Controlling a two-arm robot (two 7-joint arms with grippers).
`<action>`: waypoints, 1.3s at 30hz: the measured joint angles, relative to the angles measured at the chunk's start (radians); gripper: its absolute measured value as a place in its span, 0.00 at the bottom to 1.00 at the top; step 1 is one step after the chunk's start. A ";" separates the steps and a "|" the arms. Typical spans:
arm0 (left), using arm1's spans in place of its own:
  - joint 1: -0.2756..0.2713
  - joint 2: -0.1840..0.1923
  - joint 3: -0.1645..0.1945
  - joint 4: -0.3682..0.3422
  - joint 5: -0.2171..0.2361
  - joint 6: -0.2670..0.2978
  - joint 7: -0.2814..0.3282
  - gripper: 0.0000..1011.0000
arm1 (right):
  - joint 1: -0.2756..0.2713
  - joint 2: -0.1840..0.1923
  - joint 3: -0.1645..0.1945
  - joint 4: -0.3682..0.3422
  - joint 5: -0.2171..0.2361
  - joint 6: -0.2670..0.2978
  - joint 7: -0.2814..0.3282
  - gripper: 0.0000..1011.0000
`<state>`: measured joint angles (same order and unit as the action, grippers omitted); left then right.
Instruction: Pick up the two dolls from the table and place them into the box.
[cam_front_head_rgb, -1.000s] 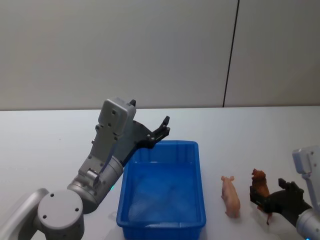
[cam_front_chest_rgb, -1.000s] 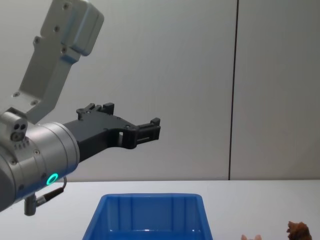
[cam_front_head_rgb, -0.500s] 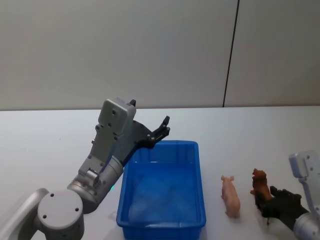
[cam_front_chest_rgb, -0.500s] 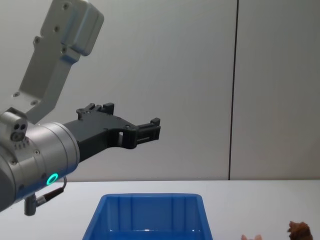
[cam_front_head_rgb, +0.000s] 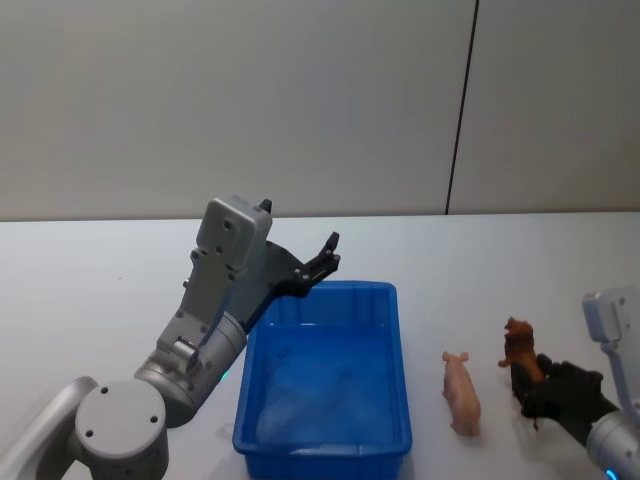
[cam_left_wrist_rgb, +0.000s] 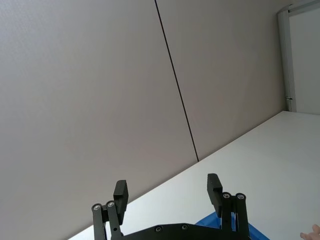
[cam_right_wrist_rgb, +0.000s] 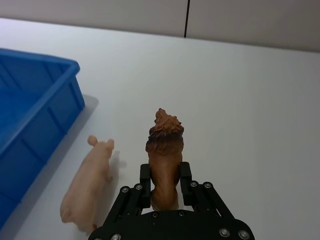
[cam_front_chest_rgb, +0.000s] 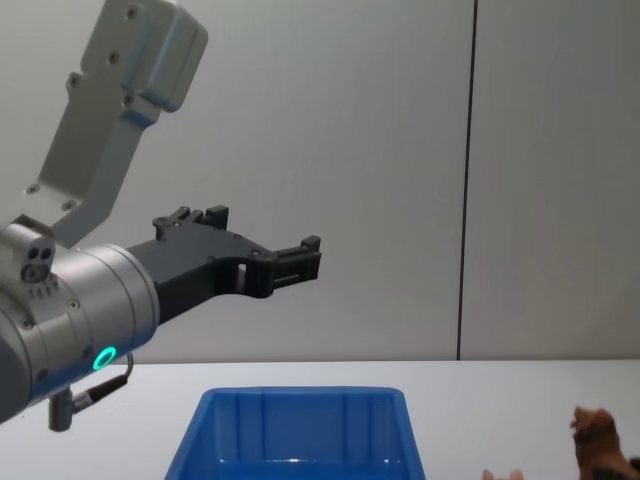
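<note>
The brown lion doll (cam_right_wrist_rgb: 164, 145) is clamped upright between my right gripper's (cam_right_wrist_rgb: 164, 184) fingers, down at the white table (cam_front_head_rgb: 100, 290); the head view shows that gripper (cam_front_head_rgb: 529, 380) low at the right, shut on the lion (cam_front_head_rgb: 517, 343). The pink pig doll (cam_front_head_rgb: 462, 392) lies on the table between the lion and the blue box (cam_front_head_rgb: 325, 380). My left gripper (cam_front_head_rgb: 326, 255) hangs open and empty in the air over the box's far rim. In the chest view the lion (cam_front_chest_rgb: 598, 434) rises at the bottom right edge.
The box (cam_right_wrist_rgb: 35, 115) stands a short way to the pig's (cam_right_wrist_rgb: 90, 185) left, and its inside looks bare. Behind the table rises a plain grey wall with a dark vertical seam (cam_front_head_rgb: 460, 110).
My right gripper has closed on the lion, and it now shows higher in the head and chest views. The left arm, the pig and the box have not moved.
</note>
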<state>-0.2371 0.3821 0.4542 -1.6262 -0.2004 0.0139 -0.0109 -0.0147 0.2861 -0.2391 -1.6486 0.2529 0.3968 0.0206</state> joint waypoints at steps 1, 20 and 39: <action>0.000 0.000 0.000 0.000 0.000 0.000 0.000 0.99 | 0.000 0.000 0.000 -0.004 -0.002 -0.004 0.000 0.32; 0.000 0.000 0.000 0.000 0.000 0.000 0.000 0.99 | 0.027 0.000 0.002 -0.081 -0.043 -0.127 0.092 0.32; 0.000 0.000 0.000 0.000 0.000 0.000 0.000 0.99 | 0.117 -0.052 -0.041 -0.009 -0.058 -0.179 0.331 0.32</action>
<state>-0.2371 0.3821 0.4542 -1.6262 -0.2004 0.0139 -0.0109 0.1026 0.2340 -0.2804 -1.6576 0.1947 0.2180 0.3521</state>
